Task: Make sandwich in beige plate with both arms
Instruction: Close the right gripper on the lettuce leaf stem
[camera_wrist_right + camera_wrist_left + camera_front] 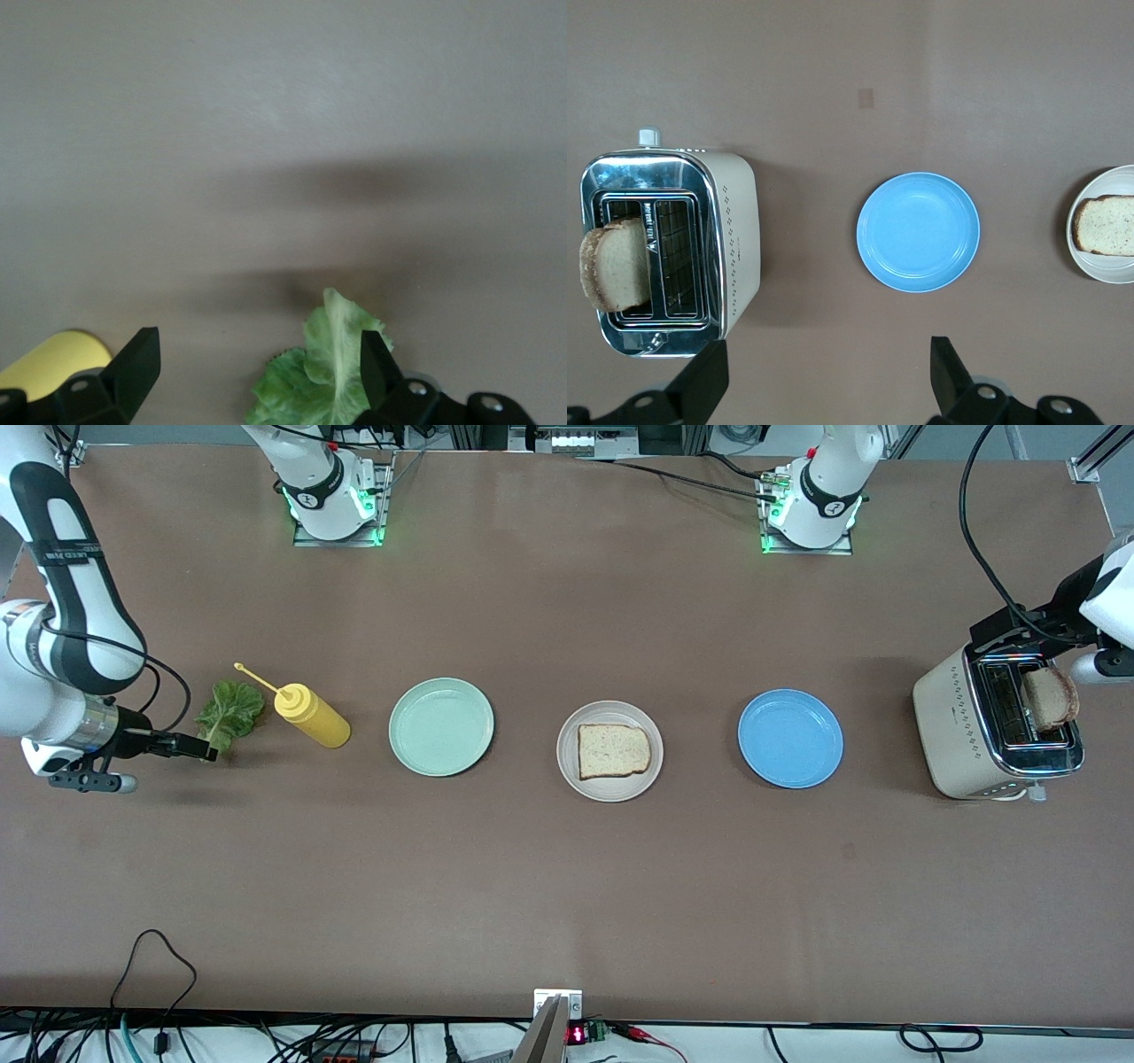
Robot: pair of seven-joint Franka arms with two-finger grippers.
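Note:
The beige plate (567, 737) lies mid-table with one bread slice (613, 750) on it; its rim (1099, 266) and that slice (1107, 224) also show in the left wrist view. A second bread slice (1050, 697) stands in the toaster (961, 726). A green lettuce leaf (230, 713) lies at the right arm's end of the table. My right gripper (199, 747) is open and low at the leaf (323, 381), one finger (372, 359) over its edge. My left gripper (997, 636) is open above the table beside the toaster (735, 239), holding nothing.
A yellow squeeze bottle (312, 717) lies beside the lettuce, its body (53, 359) close to the right gripper. A mint-green plate (441, 726) and a blue plate (790, 738) flank the beige one. The toaster stands at the left arm's end of the table.

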